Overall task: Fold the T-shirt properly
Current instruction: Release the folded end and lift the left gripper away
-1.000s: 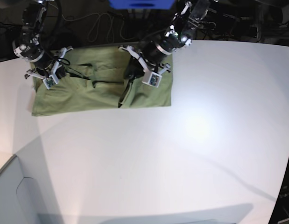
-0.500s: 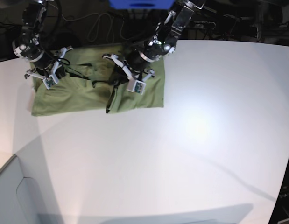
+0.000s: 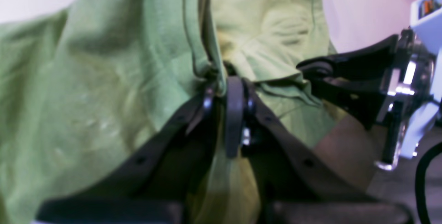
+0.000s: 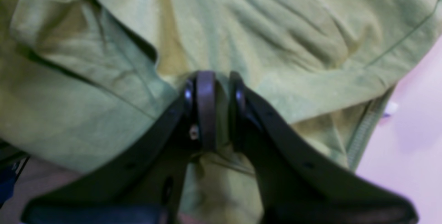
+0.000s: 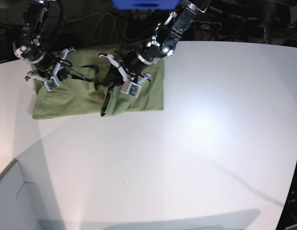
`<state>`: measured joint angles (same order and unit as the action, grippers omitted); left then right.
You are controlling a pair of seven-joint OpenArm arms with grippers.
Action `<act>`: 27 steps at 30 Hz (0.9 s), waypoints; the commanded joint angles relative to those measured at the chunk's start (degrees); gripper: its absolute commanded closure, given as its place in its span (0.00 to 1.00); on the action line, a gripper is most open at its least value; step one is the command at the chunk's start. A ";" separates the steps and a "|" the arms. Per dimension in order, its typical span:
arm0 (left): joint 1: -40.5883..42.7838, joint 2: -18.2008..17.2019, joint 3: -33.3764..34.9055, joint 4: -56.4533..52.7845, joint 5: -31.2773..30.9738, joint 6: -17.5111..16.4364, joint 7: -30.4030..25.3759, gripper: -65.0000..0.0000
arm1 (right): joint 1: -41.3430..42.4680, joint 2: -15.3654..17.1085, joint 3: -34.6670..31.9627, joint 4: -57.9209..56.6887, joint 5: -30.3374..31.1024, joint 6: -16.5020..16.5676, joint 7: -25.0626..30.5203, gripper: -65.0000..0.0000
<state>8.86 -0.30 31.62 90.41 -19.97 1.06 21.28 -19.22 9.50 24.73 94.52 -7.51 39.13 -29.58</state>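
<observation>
Since the earlier frames the left gripper point(image 5: 118, 86) has carried its pinched edge of the T-shirt point(image 5: 76, 96) farther toward the far left corner of the white table point(image 5: 196, 134), so the garment's right edge now lies nearer the middle of its own width and the cloth looks narrower than before. The right gripper point(image 5: 71, 74) has stayed where it was, over the shirt's left end by the far edge of the tabletop. From the base view the olive shirt is a rumpled band lying along the far edge, toward the left corner, with both arms bent over it, but that view is too distant to show how the jaws stand. The left wrist view settles it for that arm: the left gripper point(image 3: 226, 89) is clenched on a raised ridge of green fabric that stands up between its dark fingers point(image 3: 234, 113), and the other arm's black and white hardware point(image 3: 393, 89) appears at the right. The right wrist view shows the right gripper point(image 4: 217, 89) likewise clamped on a fold of cloth, with a hemmed edge and pale tabletop at the right.
</observation>
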 commanded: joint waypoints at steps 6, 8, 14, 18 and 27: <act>-0.56 1.83 0.16 0.97 -0.56 -0.58 -1.19 1.00 | -0.07 0.66 0.28 0.56 -0.36 0.87 -0.35 0.93; -0.56 2.01 0.25 0.97 -0.56 -0.58 -1.19 1.00 | -0.16 0.66 0.28 0.56 -0.36 0.87 -0.35 0.93; -1.17 2.19 0.25 0.97 -1.18 -0.49 0.39 1.00 | -0.34 0.66 0.28 0.56 -0.36 0.87 -0.35 0.93; -1.35 2.27 0.25 1.15 -1.18 -0.49 4.70 0.67 | -0.43 0.66 0.28 0.56 -0.36 0.87 -0.35 0.93; 0.76 0.78 0.08 11.52 -1.26 -0.66 3.91 0.42 | -0.43 0.66 0.28 0.56 -0.36 0.87 -0.35 0.93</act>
<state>9.28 0.43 31.68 101.10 -20.75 0.99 25.80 -19.42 9.52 24.73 94.54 -7.49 39.13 -29.54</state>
